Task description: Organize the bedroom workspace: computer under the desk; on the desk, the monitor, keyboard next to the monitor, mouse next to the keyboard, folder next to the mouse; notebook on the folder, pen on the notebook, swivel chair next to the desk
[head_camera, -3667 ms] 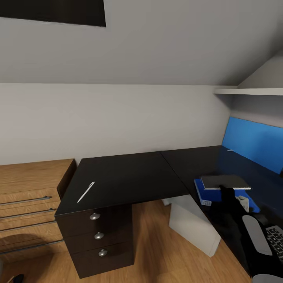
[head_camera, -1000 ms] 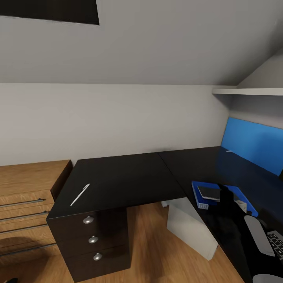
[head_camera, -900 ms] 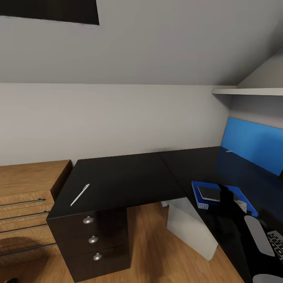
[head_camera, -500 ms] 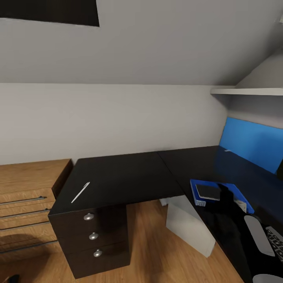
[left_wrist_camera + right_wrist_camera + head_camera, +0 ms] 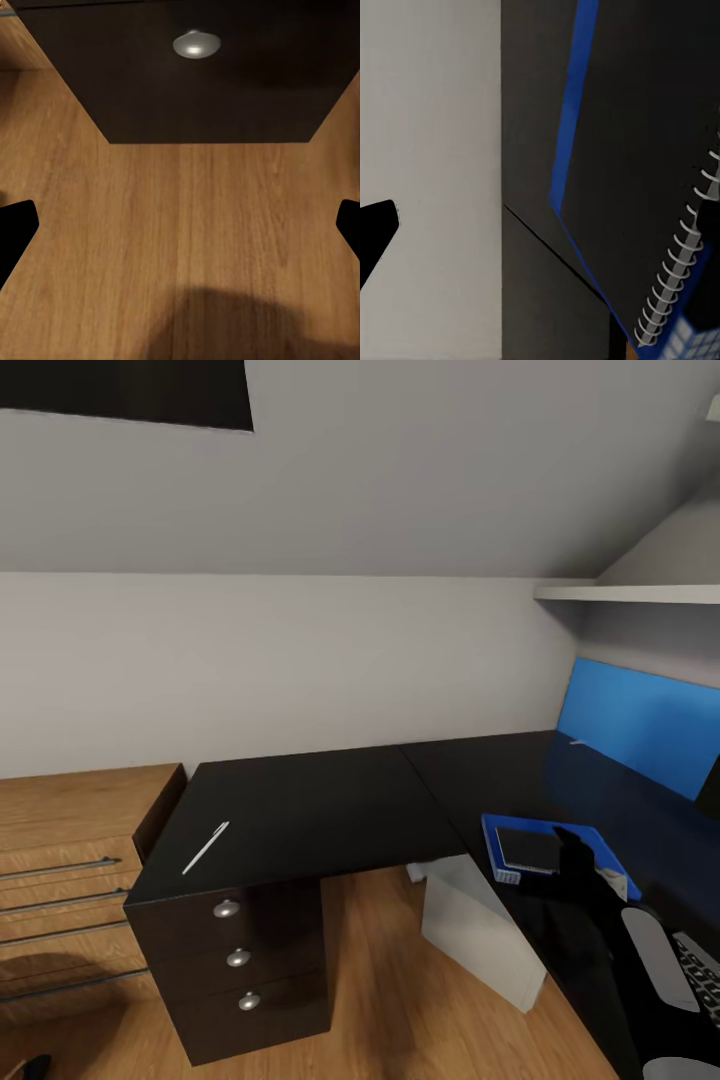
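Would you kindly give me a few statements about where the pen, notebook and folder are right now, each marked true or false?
1. The pen lies on the desk above the drawers. True.
2. The notebook lies on the folder. True.
3. The pen rests on top of the notebook. False: it lies on the desk's other wing, well apart from the notebook.
4. The folder is on the wooden floor. False: it lies on the desk top.
5. The left tool holds the pen. False: its tips stand wide apart over bare floor in the left wrist view, with nothing between them.
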Robot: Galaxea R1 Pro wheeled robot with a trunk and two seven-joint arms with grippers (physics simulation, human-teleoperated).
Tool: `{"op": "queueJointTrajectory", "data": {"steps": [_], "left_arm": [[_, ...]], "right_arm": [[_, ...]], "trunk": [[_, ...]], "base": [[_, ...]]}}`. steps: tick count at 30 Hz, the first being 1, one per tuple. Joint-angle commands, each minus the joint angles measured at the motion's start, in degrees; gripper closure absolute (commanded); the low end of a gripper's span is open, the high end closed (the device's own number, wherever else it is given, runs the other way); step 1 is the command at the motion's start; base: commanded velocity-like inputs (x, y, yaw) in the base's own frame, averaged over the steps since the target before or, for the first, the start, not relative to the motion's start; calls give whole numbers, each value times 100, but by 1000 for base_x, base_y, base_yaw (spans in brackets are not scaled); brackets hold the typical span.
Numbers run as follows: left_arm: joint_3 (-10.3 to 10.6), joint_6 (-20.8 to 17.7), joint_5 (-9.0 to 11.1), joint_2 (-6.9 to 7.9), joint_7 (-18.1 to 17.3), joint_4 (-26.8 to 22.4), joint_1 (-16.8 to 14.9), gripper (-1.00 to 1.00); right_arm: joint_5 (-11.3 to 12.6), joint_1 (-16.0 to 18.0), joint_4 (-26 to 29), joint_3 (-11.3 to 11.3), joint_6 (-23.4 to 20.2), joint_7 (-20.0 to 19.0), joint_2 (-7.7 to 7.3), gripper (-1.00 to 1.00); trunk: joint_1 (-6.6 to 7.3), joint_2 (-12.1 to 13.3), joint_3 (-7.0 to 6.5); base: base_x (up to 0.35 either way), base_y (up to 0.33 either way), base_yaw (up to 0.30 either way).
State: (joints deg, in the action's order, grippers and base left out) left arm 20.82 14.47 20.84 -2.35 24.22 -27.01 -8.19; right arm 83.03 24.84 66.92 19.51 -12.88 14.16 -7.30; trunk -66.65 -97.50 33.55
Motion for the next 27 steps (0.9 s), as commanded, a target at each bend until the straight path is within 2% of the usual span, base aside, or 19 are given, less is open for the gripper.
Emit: {"op": "queueJointTrajectory", "data": {"steps": [1, 20, 23, 27], "left_arm": [[50, 32, 60, 4, 41, 2, -6, -100], [54, 12, 69, 6, 56, 2, -7, -100], [54, 2, 69, 6, 51, 2, -8, -100], [54, -4, 69, 6, 43, 2, -8, -100]], "right_arm": [[38, 3, 11, 9, -23, 36, 1, -100], [30, 3, 86, 16, -6, 4, 14, -100], [29, 3, 303, 18, 14, 10, 46, -100], [23, 3, 467, 20, 23, 27, 174, -100]], "trunk": [[23, 39, -12], [440, 801, -354], [506, 921, -407], [550, 1001, -443]], "base": [[0, 0, 0], [0, 0, 0], [0, 0, 0], [0, 0, 18]]}}
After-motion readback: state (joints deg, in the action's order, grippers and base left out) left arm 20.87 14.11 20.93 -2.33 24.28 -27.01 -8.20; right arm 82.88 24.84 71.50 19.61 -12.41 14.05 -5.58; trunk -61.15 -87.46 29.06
